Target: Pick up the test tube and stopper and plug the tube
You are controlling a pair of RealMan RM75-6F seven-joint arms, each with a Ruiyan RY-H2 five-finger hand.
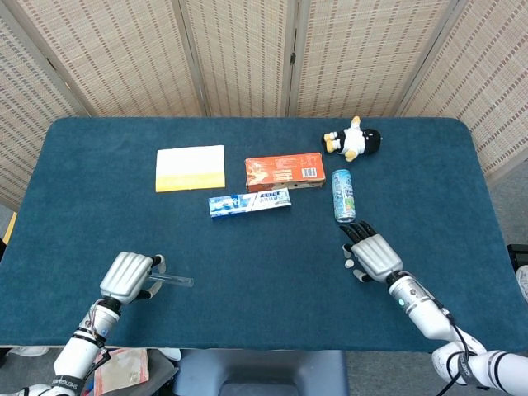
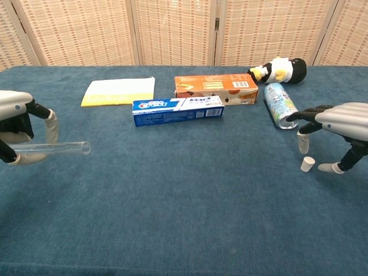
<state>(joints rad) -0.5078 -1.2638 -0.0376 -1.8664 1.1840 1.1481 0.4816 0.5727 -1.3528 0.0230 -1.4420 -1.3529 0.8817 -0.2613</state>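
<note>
— Silver ribbed shells on the backs of both, left robot hand (image 1: 128,275) and right robot hand (image 1: 373,255)?
— Yes; black fingers with pale grey tips, white forearms, a green light near the right wrist.

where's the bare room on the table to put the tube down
The widest bare patch is the front middle, between the left hand holding the test tube and the right hand over the stopper. It is crowded behind: toothpaste box, orange box, can.
</note>
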